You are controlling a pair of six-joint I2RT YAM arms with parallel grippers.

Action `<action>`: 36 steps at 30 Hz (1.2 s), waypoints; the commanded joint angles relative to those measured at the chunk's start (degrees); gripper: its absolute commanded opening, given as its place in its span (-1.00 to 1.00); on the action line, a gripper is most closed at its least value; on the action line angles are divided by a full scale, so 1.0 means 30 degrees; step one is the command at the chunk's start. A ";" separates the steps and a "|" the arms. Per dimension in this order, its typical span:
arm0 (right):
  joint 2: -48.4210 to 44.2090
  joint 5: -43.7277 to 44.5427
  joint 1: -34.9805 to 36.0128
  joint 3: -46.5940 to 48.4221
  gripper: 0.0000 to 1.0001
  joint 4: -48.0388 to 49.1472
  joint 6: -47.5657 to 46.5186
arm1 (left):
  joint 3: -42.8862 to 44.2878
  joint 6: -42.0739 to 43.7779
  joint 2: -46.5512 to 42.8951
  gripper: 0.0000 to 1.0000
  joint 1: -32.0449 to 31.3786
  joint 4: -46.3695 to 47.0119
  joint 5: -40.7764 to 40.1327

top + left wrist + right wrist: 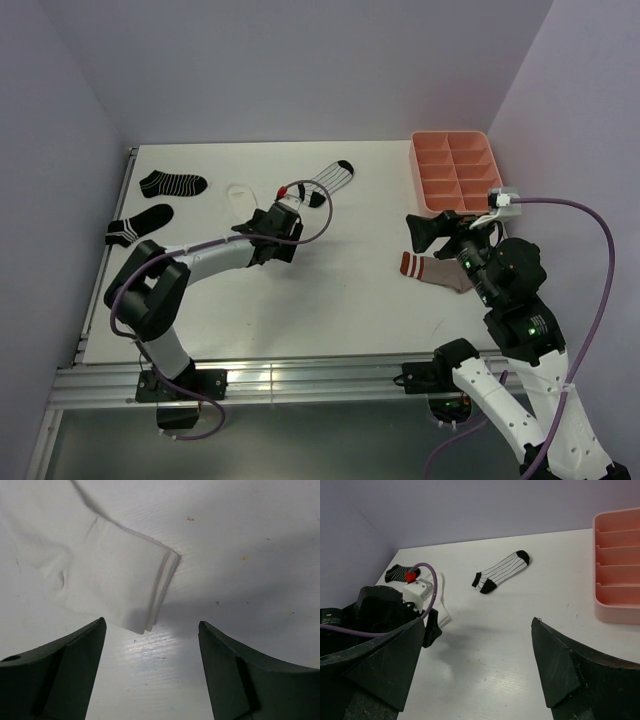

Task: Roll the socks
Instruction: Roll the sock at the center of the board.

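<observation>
Lying flat toward the far left of the table [350,300], the white sock [115,580] looks thin, light and floppy, probably best pinched at its layered end just ahead of the left fingers [60,675], which are spread and empty like the right fingers [560,670].

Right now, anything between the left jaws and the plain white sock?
Nothing visible. The white sock lies flat on the table, its near edge just ahead of the open left jaws. Only bare table shows in the gap between them.
</observation>
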 commanded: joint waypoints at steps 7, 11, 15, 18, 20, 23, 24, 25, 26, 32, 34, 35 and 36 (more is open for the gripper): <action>-0.0528 -0.0009 0.0127 -0.0004 0.86 0.0164 -0.0022 | 0.0122 0.3591 0.0923 0.50 0.1105 0.1936 0.3256; -0.0673 0.0079 0.0127 0.0026 0.85 0.0047 -0.0080 | 0.0065 0.3796 0.0983 0.46 0.1310 0.1789 0.3345; -0.0762 0.0138 0.0127 -0.0062 0.84 0.0047 -0.0110 | -0.0286 0.4001 0.0865 0.42 0.1603 0.1818 0.3140; -0.0762 0.0050 0.0127 -0.0208 0.83 0.0163 -0.0081 | -0.0288 0.4119 0.1069 0.34 0.1750 0.1789 0.3110; -0.0675 0.0050 0.0127 -0.0180 0.82 0.0193 -0.0081 | -0.0083 0.4786 0.1391 0.31 0.1809 0.1585 0.3052; -0.0587 0.0050 0.0127 -0.0033 0.81 0.0135 -0.0110 | -0.0111 0.4793 0.1510 0.29 0.1838 0.1408 0.3226; -0.0586 0.0079 0.0127 -0.0062 0.81 0.0106 -0.0110 | -0.0198 0.4793 0.1510 0.28 0.1867 0.1350 0.3344; -0.0586 0.0079 0.0127 -0.0004 0.81 0.0105 -0.0110 | -0.0373 0.4793 0.1481 0.25 0.1896 0.1349 0.3461; -0.0586 0.0050 0.0127 -0.0033 0.81 0.0105 -0.0168 | -0.0491 0.4706 0.1481 0.21 0.1926 0.1378 0.3520; -0.0528 0.0080 0.0127 0.0026 0.80 0.0222 -0.0256 | -0.0785 0.4559 0.1918 0.07 0.2043 0.1174 0.4019; -0.0499 0.0021 0.0127 -0.0033 0.80 0.0281 -0.0227 | -0.0756 0.4529 0.2095 0.01 0.2043 0.1057 0.4048; -0.0498 -0.0008 0.0098 -0.0091 0.80 0.0339 -0.0227 | -0.0727 0.4500 0.2299 0.00 0.2043 0.0998 0.4077; -0.0498 -0.0037 0.0127 -0.0150 0.79 0.0398 -0.0198 | -0.0726 0.4471 0.2388 -0.02 0.2072 0.0969 0.4164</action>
